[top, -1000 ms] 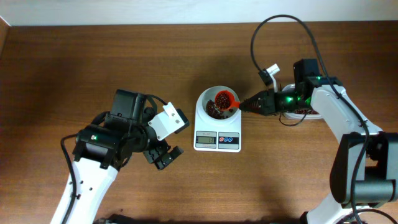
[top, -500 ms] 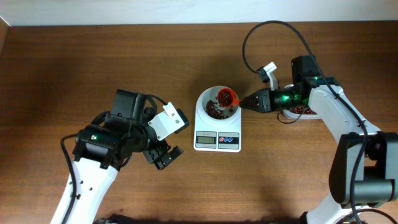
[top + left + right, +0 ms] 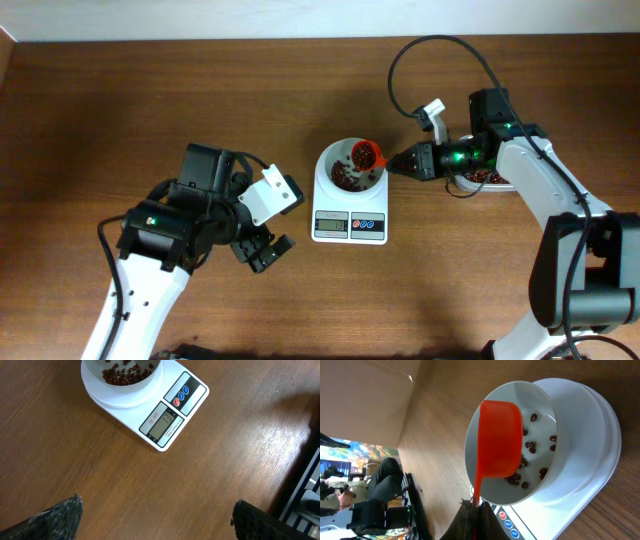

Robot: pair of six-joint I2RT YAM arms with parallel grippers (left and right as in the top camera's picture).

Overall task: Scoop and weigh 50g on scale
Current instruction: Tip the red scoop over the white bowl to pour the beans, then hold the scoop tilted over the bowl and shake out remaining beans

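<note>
Two risks stand out. First, overshoot: the right gripper (image 3: 398, 165) is clenched on the thin handle of the orange scoop (image 3: 366, 154). The scoop's cup hangs over the right-hand part of the white bowl (image 3: 330, 160) on the scale (image 3: 349, 226), and the overhead view suggests dark grains in the cup. A quick roll of the wrist would likely dump them all at once onto the beans (image 3: 343, 177) lying in the bowl. The target could then be passed before the display (image 3: 161, 424) settles; it now reads about 13. Second, spill: the cup sits close to the bowl's rim on the arm's side, so grains leaving at an angle could bounce over the wall onto the table (image 3: 300, 80). If the scoop dips and touches the rim, it would probably load the platform and falsify the reading, or nudge the light scale sideways.

Room is generous. The scale stands mid-table with bare wood on every side, well apart from any table edge. The left gripper (image 3: 262, 252), jaws spread wide and holding nothing, hovers off the scale's left front corner, near but not touching, and clear of the scoop's path. The tub (image 3: 492, 181) of spare beans lies beneath the right forearm, partly hidden by it, so a retreat should rise before swinging back.
</note>
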